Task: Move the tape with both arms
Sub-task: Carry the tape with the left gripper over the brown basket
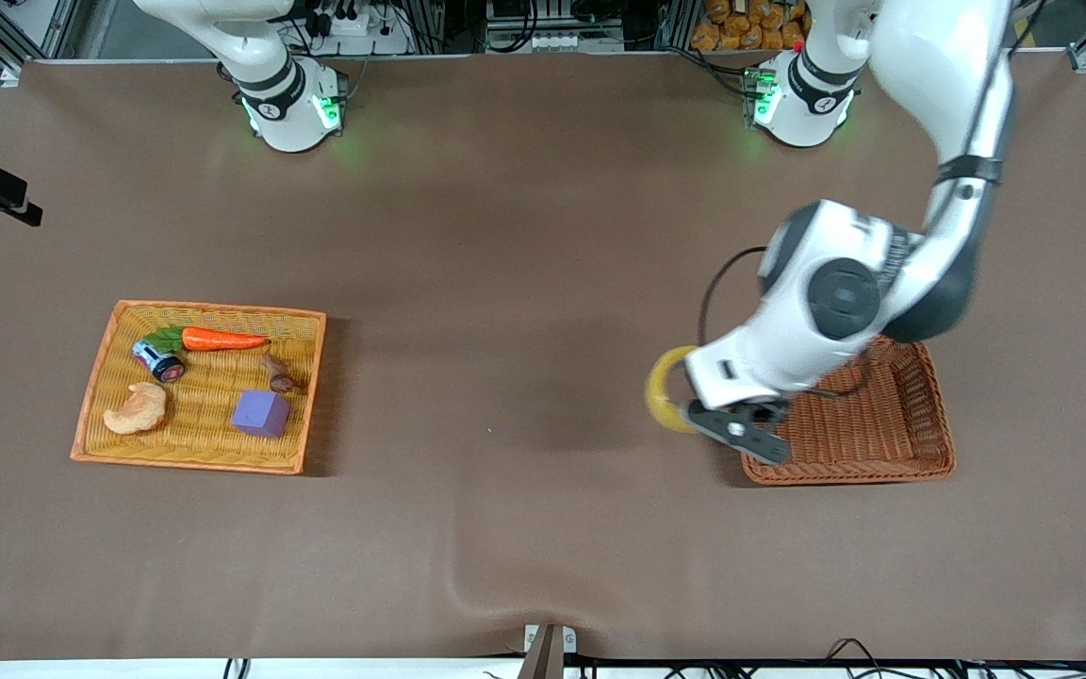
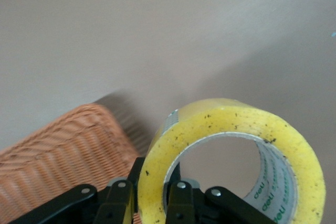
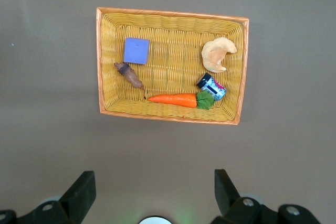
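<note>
Tape (image 1: pixel 664 389): a yellow ring with a grey-white core, held roughly flat in the air by the left gripper. It hangs over the bare table just beside the brown basket, at the rim that faces the right arm's end of the table. In the left wrist view the tape (image 2: pixel 231 156) fills the foreground, its yellow edge speckled with dark flecks and green print showing inside the core.
Left gripper (image 1: pixel 730 426): closed on the tape, one finger (image 2: pixel 178 203) inside the ring and the other outside, pinching the ring's wall between them. It hovers over the same rim of the brown basket.
Brown basket (image 1: pixel 920 453): a reddish woven tray on the table at the left arm's end, partly covered by the left arm; nothing shows in the part that can be seen.
Right gripper (image 3: pixel 155 192): fingers spread wide with nothing between them, held high over the table near its base, looking down on the yellow basket. This arm waits.
Yellow basket (image 1: pixel 100 368): well apart from the brown basket, toward the right arm's end. It holds a carrot (image 1: pixel 221 339), a small can (image 1: pixel 158 360), a croissant (image 1: pixel 138 409), a purple cube (image 1: pixel 261 413) and a small brown piece (image 1: pixel 277 373).
</note>
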Tool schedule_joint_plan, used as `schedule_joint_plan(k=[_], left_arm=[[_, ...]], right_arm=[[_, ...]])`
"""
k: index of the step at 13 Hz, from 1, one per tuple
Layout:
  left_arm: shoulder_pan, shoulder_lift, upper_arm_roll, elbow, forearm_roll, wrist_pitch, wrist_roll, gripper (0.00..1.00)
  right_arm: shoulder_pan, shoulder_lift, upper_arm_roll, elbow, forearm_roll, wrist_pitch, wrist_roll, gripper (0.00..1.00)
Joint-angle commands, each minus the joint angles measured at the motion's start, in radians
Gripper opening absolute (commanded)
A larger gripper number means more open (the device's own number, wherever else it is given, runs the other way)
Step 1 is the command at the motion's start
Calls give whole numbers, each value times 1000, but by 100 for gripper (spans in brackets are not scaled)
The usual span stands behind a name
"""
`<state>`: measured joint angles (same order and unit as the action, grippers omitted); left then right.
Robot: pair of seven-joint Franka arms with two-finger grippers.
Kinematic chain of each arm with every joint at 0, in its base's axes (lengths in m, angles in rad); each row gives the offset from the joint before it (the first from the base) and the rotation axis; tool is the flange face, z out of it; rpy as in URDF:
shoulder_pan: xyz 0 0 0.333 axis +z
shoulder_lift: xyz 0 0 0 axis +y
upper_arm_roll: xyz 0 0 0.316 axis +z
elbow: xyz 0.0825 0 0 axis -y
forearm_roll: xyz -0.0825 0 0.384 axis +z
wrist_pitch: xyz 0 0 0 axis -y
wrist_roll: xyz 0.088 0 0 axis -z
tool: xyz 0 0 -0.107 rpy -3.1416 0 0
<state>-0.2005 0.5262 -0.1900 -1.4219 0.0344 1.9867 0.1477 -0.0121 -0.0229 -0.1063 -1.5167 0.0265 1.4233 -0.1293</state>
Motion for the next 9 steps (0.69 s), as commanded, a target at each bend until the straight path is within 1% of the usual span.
schedule_joint_plan(k=[1,3,5,6,9], left_arm=[[111,-101,-13,-127,-57,-17,165,0],[169,-129,-9,-166,-44,-17,211,0],[278,-118,-11,-187,-44,-12,347,0],[308,-115,-9,-201,-42,-5,387,0],[416,-68,-8,-233,31,90,484,0]], right_arm=[[-3,-5,-1,-3,3,-7,-10,100],[-3,-6,-3,0,3,-9,-7,100],[1,-6,-1,1,3,-9,0,100],[-3,-6,-3,1,3,-15,0,100],[-6,-5,-4,9,4,-20,0,100]])
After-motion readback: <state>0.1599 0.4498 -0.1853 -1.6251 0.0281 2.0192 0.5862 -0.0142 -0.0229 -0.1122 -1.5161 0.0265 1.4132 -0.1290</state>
